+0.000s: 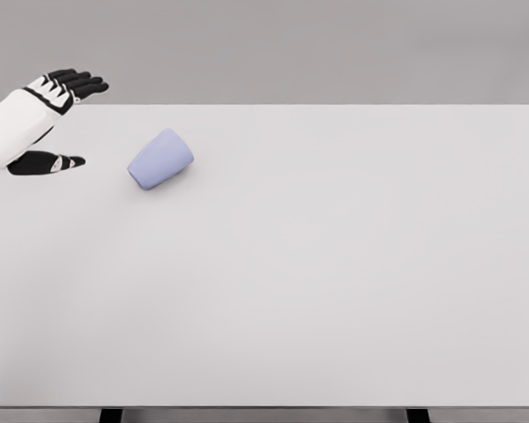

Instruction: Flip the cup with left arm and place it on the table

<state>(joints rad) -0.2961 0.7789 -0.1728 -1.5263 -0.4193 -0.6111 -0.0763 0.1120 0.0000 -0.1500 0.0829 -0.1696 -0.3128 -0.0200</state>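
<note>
A pale blue cup [160, 159] lies on its side on the white table [317, 264], toward the far left. My left hand [70, 119] hovers to the cup's left, near the table's left edge, with black fingers [79, 85] stretched out and the thumb [53, 163] held apart below them. The hand is open and holds nothing; a gap separates it from the cup. The right arm does not show.
</note>
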